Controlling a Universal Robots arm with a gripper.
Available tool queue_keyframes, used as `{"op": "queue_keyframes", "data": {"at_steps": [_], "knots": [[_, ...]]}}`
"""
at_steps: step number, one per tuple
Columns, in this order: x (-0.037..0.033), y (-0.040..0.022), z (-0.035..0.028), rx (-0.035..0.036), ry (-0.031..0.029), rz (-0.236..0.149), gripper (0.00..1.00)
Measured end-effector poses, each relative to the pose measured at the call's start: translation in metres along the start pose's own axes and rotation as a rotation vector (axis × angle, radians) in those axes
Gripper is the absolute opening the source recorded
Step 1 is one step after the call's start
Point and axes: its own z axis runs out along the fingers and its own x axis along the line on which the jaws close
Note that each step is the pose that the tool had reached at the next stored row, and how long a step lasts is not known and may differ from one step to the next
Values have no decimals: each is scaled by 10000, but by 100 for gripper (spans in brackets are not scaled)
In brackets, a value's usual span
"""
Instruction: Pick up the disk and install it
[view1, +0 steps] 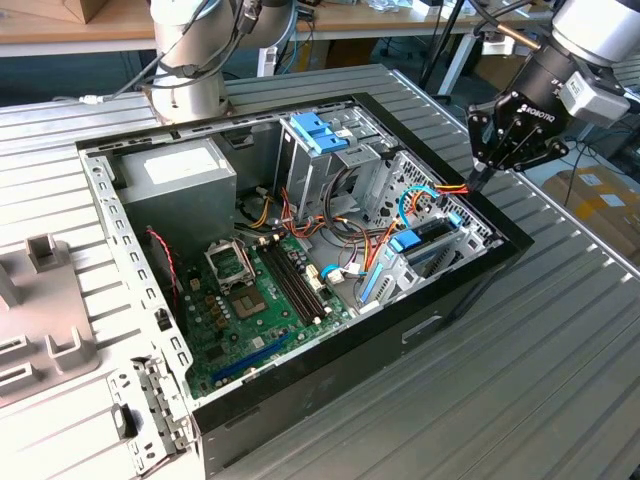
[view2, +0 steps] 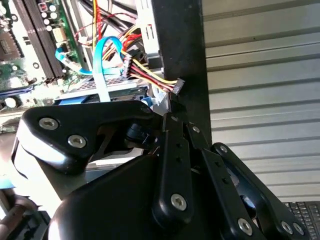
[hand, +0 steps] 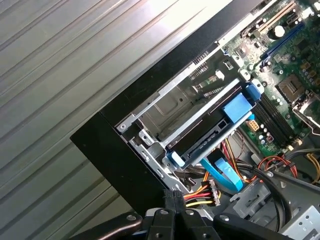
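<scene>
The disk (view1: 432, 233) lies in the low drive bay at the open computer case's corner, on the exterior view's right. It is a dark slab (hand: 200, 138) between blue side rails, with a blue tab at its inner end. My gripper (view1: 478, 183) hangs over the case wall just beyond that bay. Its fingers are shut on the black plug of a red, yellow and black power cable (hand: 200, 192). In the second wrist view the plug (view2: 177, 86) juts out past the gripper (view2: 174, 112). A light-blue ribbon cable (view2: 102, 70) crosses the disk's end.
The black case (view1: 330, 370) lies open on a ribbed metal table (view1: 540, 380). Inside are a grey power supply (view1: 178, 180), a green motherboard (view1: 250, 295) and a tall cage with a light-blue top (view1: 322, 130). A grey fixture (view1: 40, 300) sits at the exterior view's left.
</scene>
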Motion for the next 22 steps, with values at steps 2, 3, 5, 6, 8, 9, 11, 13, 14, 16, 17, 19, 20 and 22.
{"op": "queue_keyframes", "data": {"at_steps": [2, 3, 5, 6, 8, 9, 11, 13, 14, 16, 17, 19, 20, 22], "knots": [[0, 1, 2, 337, 295, -30, 11], [0, 0, 3, 416, 338, -38, 11], [0, 0, 3, 421, 341, -39, 11], [0, 0, 3, 425, 343, -38, 11], [0, 0, 3, 433, 347, -39, 11], [0, 0, 3, 434, 349, -39, 11], [-4, 4, 4, 440, 351, -38, 11], [-21, 18, 5, 439, 351, -39, 11], [-27, 23, 7, 440, 350, -39, 11], [-36, 29, 8, 439, 351, -40, 11], [-41, 23, 9, 439, 352, -40, 11], [-55, 12, 13, 440, 350, -39, 11], [-63, 12, 14, 439, 351, -39, 11], [-64, 12, 15, 440, 350, -40, 11]]}}
